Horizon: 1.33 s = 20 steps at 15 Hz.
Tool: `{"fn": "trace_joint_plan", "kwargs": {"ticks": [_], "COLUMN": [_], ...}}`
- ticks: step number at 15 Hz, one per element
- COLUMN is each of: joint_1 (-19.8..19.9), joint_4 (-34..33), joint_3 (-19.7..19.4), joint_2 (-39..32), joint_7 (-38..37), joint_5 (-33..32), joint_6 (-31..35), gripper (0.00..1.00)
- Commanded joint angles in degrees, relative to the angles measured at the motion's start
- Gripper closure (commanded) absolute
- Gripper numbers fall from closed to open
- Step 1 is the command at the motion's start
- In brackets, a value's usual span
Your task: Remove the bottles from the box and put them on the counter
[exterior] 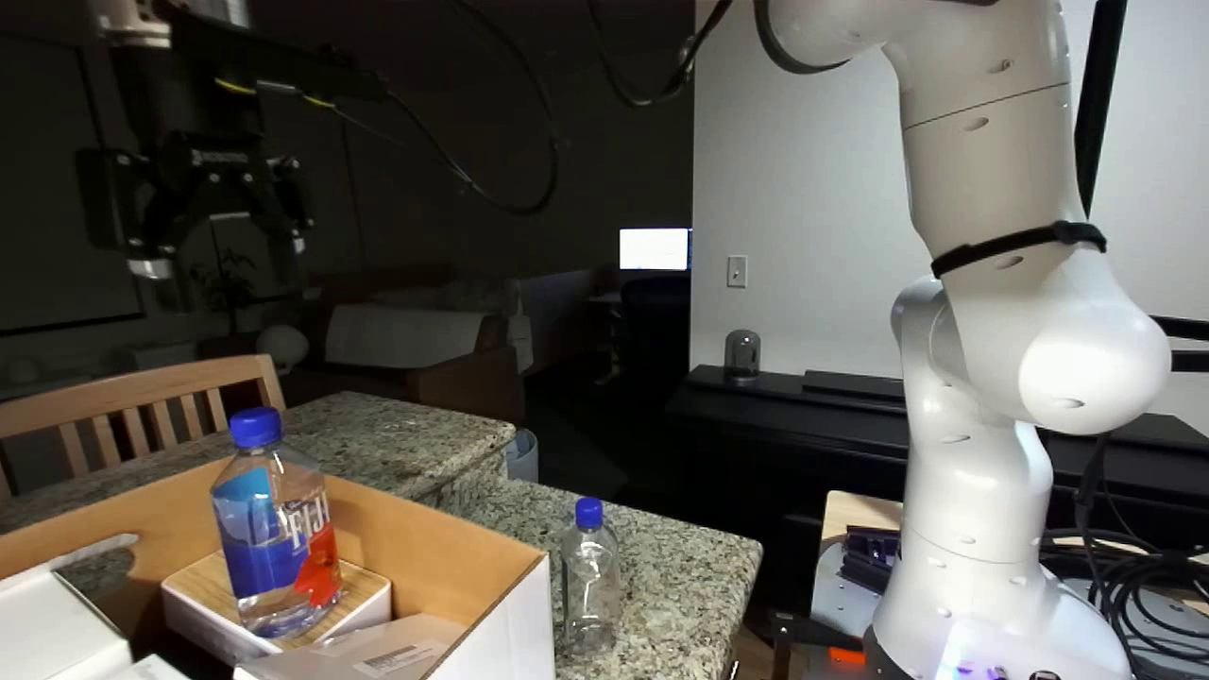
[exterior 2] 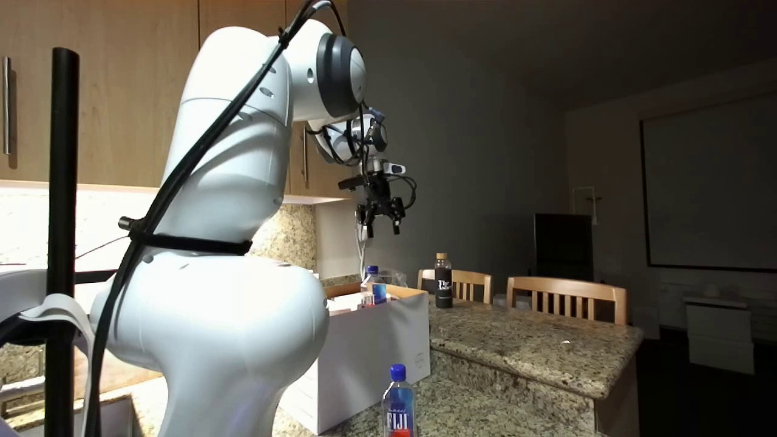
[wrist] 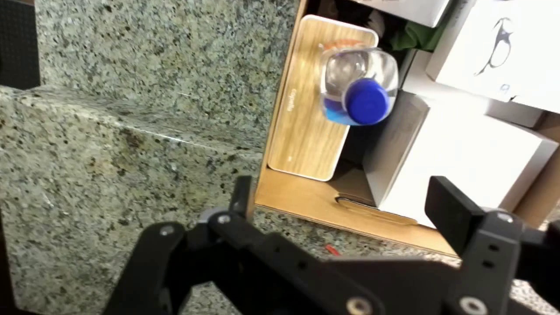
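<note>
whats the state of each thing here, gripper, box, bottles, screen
Black two-finger gripper: open, empty
White-sided brown cardboard box: open, things inside
Blue-capped clear plastic bottle in the box: upright, closed
Blue-capped clear plastic bottle outside the box: upright on speckled granite counter, closed
Dark tan-capped bottle: upright, closed
White rectangular screen: lit

Lighting's uneven: far end mostly dark, white wall (exterior: 803, 170) bright, light switch (exterior: 737, 271) on it. Long low black furniture (exterior: 793, 408) in front of that wall, see-through dome (exterior: 742, 354) on top. Lit screen (exterior: 654, 248) glowing in the dark area; dim brown couch (exterior: 468, 380) left of it in frame, pale cover (exterior: 406, 335) over it. Slat-back wooden chairs (exterior 2: 566, 284) in both exterior views. In an exterior view: light-wood cabinets (exterior 2: 127, 109), metal bar handles (exterior 2: 6, 103), strong glow below. Dark-framed panel (exterior 2: 710, 182) on dim far wall (exterior 2: 601, 139).
</note>
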<state>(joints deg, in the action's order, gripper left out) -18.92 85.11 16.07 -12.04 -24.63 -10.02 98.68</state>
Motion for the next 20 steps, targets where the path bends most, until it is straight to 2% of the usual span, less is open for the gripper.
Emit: {"fn": "trace_joint_plan", "kwargs": {"ticks": [1, 6, 8, 10, 13, 17, 20], "joint_1": [-3.3, -5.4, -5.6, -4.4, -3.6, -2.7, -2.6], "joint_4": [-10.4, -17.9, -18.8, -17.1, -11.5, -1.7, 5.0], "joint_3": [-0.2, -1.9, -2.5, -1.3, -0.8, -0.6, -1.1], "joint_2": [-7.7, -14.0, -14.8, -13.9, -10.4, -4.9, -1.1], "joint_7": [5.0, 8.2, 8.6, 8.0, 7.3, 6.6, 6.4], "joint_5": [-1.4, 0.4, 0.8, 1.1, 2.9, 5.9, 7.1], "joint_6": [-6.1, -12.4, -14.1, -13.2, -8.1, -0.1, 3.3], "gripper": [0.00, 0.00, 0.00, 0.00, 0.00, 0.00, 0.00]}}
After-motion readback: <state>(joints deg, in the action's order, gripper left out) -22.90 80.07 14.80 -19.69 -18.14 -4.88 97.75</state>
